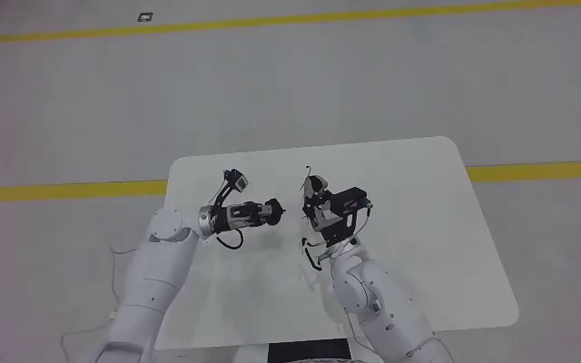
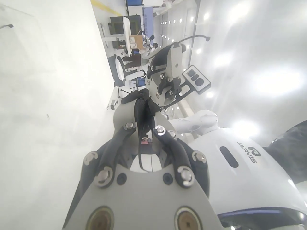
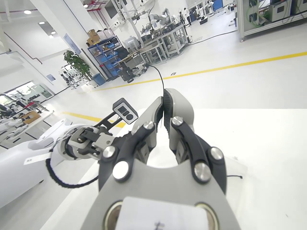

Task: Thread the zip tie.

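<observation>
Black zip tie (image 3: 162, 81) is clamped in the right gripper (image 3: 163, 111), mid-frame in the top view; the left gripper (image 2: 142, 99), closed tight nearby, pinches a thin black strand (image 2: 139, 144).

You're working under bright, even light from the ceiling lamps (image 2: 275, 82). In the left wrist view those lamps flare into wide white glare, and the counter (image 2: 16, 72) beyond the left hand (image 2: 143, 98) washes out to a pale haze. Both wrist views bow straight lines near their edges, such as the yellow floor line (image 3: 239, 65).
</observation>
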You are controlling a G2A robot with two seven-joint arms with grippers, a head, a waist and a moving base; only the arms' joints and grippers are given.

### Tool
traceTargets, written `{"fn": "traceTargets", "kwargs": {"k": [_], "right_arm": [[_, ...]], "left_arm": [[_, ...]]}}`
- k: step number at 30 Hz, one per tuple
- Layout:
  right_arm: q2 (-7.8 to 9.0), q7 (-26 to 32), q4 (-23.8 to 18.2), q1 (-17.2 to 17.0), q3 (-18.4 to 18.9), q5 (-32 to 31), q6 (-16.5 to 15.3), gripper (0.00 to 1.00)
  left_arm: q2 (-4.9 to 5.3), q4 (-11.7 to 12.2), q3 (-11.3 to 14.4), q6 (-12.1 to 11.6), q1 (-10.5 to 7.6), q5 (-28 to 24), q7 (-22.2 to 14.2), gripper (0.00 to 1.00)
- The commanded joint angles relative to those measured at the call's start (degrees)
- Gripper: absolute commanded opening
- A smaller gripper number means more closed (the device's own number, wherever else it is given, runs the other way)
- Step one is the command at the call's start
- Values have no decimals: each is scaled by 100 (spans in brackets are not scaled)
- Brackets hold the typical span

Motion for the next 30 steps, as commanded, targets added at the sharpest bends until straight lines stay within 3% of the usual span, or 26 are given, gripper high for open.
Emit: {"fn": "traceTargets", "kwargs": {"k": [1, 11, 30], "right_arm": [[0, 0, 0, 0, 0, 0, 0, 0], [3, 29, -15, -5, -9, -30, -3, 0], [-7, 18, -199, -327, -371, -639, 536, 0]], "left_arm": [[-14, -43, 20, 0, 23, 72, 8, 0], [-21, -52, 14, 0, 32, 82, 8, 0], [-21, -52, 14, 0, 32, 82, 8, 0]]}}
